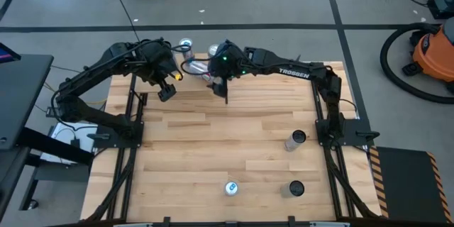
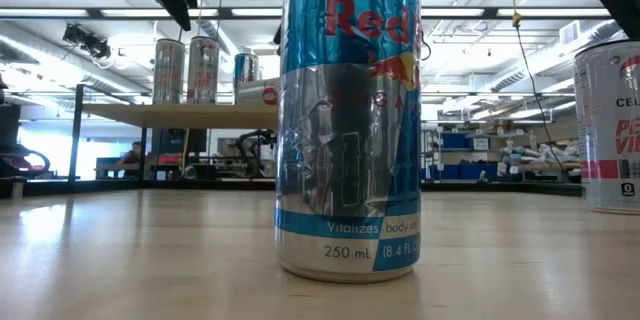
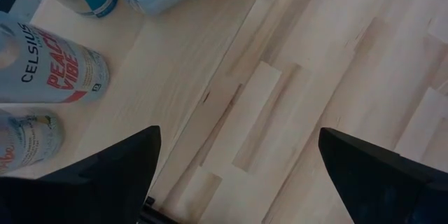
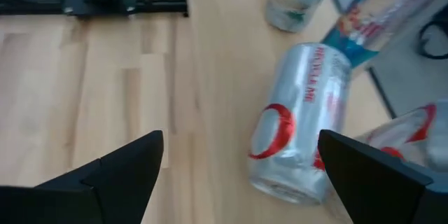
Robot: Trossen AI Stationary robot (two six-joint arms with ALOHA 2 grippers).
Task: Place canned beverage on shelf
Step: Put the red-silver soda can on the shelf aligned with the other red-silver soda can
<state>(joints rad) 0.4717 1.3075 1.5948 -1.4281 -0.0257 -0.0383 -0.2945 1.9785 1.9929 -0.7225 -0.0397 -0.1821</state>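
Low view: cans (image 2: 200, 68) standing on shelf (image 2: 180, 114).

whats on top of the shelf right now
Several cans: upright ones including a Celsius can, and a silver can lying on its side. The arms cover part of the shelf, so no exact count.

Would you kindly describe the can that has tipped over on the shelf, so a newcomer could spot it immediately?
Find the pale-wood shelf at the table's far edge, where both arms meet. Ahead of the open right gripper lies a silver can with a red ring on its side. It alone lies flat; the neighbouring Celsius can and others stand upright.
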